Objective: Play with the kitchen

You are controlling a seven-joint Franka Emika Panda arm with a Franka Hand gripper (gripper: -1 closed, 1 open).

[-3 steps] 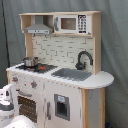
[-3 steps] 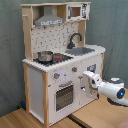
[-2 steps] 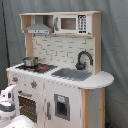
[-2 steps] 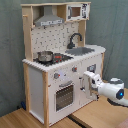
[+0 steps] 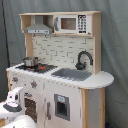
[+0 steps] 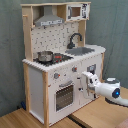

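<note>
The kitchen (image 5: 65, 75) (image 6: 55, 65) is a white and light-wood toy set standing upright in both exterior views. A metal pot (image 5: 30, 61) (image 6: 45, 56) sits on its stovetop, beside the grey sink (image 5: 72, 74) (image 6: 80, 50) and black faucet (image 5: 82, 59) (image 6: 75, 39). The range hood (image 6: 48, 20) and microwave (image 5: 72, 23) sit up top. In the second exterior view my gripper (image 6: 84, 84) hovers just right of the oven door (image 6: 64, 96), below the knobs (image 6: 74, 69). In the first exterior view the white arm (image 5: 13, 98) is at the lower left, in front of the oven.
A grey curtain (image 5: 115, 45) hangs behind the kitchen. A wooden surface (image 6: 95, 114) lies under the arm in the second exterior view. The rounded counter end (image 5: 102, 79) sticks out beside the sink.
The arm has moved in closer to the kitchen's front, bringing the gripper nearer the oven door. Nothing on the kitchen has moved.
</note>
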